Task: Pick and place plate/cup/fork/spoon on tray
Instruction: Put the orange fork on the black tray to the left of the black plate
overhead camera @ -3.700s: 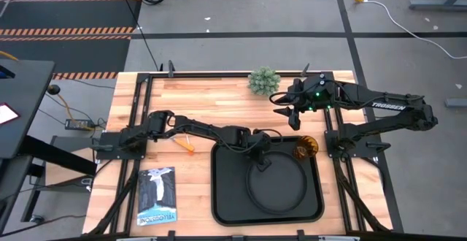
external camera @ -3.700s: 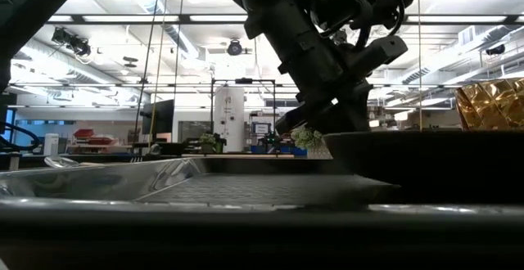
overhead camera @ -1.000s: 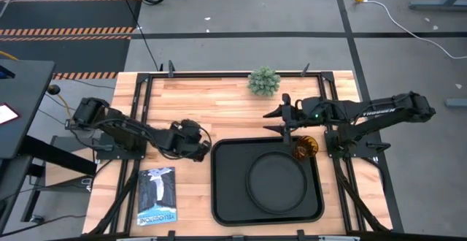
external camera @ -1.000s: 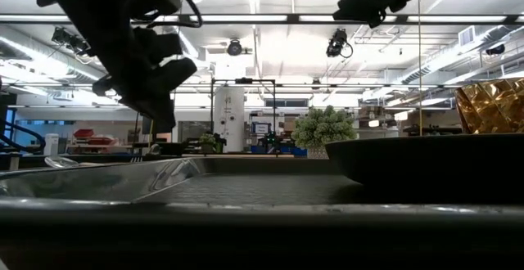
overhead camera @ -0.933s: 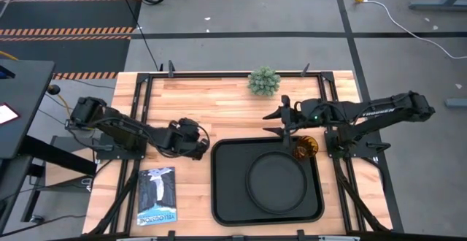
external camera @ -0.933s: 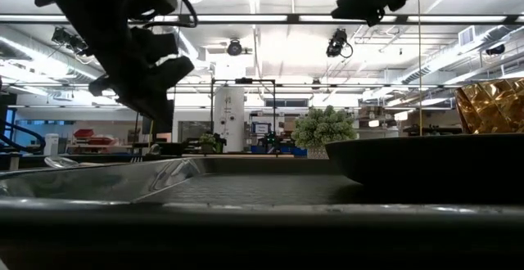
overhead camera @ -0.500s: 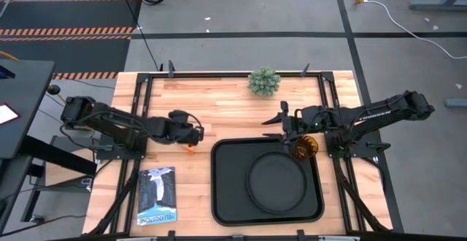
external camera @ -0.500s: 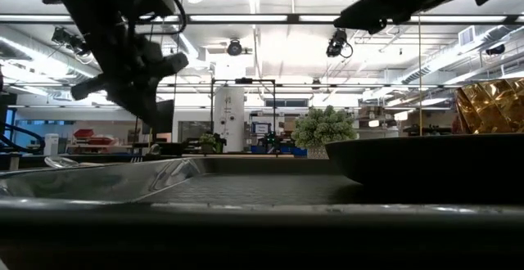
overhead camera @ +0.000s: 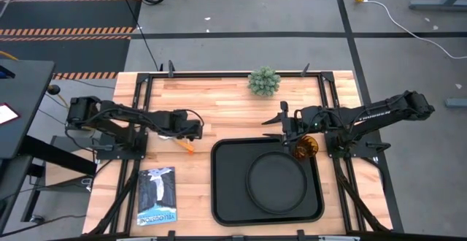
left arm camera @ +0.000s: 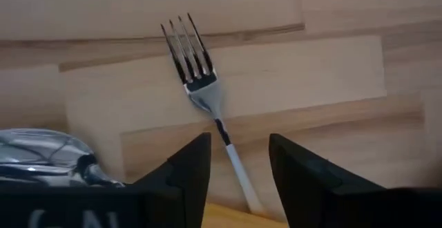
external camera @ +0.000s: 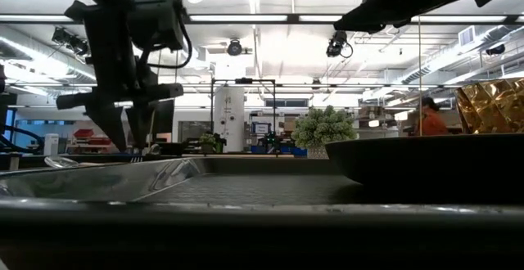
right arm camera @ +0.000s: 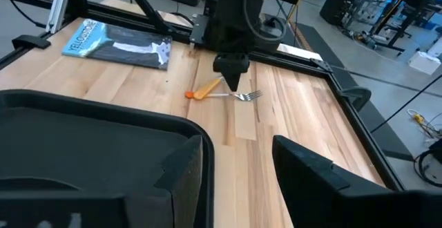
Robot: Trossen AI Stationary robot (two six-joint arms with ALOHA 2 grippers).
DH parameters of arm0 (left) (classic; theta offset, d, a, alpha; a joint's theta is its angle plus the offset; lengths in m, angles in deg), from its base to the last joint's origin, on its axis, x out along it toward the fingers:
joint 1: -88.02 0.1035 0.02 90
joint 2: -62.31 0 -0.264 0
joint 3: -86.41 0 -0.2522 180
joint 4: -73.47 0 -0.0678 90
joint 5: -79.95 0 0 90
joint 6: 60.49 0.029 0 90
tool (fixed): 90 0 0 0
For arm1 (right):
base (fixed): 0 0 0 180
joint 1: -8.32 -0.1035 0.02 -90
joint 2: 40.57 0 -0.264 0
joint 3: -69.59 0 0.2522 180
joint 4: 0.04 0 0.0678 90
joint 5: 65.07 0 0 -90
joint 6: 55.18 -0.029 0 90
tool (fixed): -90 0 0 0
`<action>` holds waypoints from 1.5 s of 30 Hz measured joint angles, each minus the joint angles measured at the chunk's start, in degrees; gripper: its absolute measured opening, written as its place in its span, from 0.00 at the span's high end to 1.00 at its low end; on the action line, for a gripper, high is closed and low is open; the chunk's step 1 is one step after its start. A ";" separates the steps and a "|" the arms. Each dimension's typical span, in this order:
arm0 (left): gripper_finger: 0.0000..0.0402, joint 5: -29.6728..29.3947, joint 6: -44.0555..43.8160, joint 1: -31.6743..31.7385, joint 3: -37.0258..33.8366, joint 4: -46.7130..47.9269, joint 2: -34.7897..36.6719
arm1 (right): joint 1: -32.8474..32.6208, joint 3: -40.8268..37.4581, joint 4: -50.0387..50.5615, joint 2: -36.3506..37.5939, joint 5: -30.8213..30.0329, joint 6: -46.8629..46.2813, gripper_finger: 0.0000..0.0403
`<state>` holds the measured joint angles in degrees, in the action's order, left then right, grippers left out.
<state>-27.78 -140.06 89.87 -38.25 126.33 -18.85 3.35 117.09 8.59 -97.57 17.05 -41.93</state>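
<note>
The fork (left arm camera: 200,83) lies flat on the wood, with silver tines and an orange handle (overhead camera: 188,147), left of the black tray (overhead camera: 219,197). My left gripper (left arm camera: 238,166) points down over it, open, with one finger on each side of its thin neck. The round black plate (overhead camera: 276,181) rests on the tray. The amber cup (overhead camera: 306,147) stands at the tray's far right corner. My right gripper (overhead camera: 283,124) hovers open just beyond the tray's far edge, beside the cup. A shiny rounded metal shape (left arm camera: 41,152), perhaps the spoon's bowl, shows beside the fork.
A small green plant (overhead camera: 263,81) stands at the table's far edge. A blue book (overhead camera: 157,196) lies near the front left. Black frame rails run along the table's left and right sides. Bare wood lies between the fork and the plant.
My left gripper has swung from over the plate on the tray toward the far left. It has tipped from a slant to point straight down over the fork, and its fingers now stand apart. My right gripper has edged slightly toward the cup.
</note>
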 joint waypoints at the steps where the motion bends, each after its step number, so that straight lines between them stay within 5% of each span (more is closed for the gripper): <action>1: 0.61 0.00 -0.20 0.00 0.00 -0.18 -0.45 | 0.01 0.00 -0.01 0.00 0.00 -0.02 0.55; 16: 0.62 2.56 -2.27 -0.13 0.02 -1.19 -7.38 | 0.11 0.00 -0.41 0.00 0.92 -1.29 0.55; 35: 0.89 1.51 2.46 -0.13 0.00 -7.57 -7.77 | 0.11 0.00 -1.74 0.00 3.32 -1.95 0.55; 45: 0.94 -1.53 5.71 0.22 0.00 -11.60 -7.77 | 0.11 0.00 -1.76 0.00 3.45 -2.20 0.55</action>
<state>-29.31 -134.35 90.09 -38.25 114.73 -26.62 3.46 117.09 6.83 -97.57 20.50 -44.13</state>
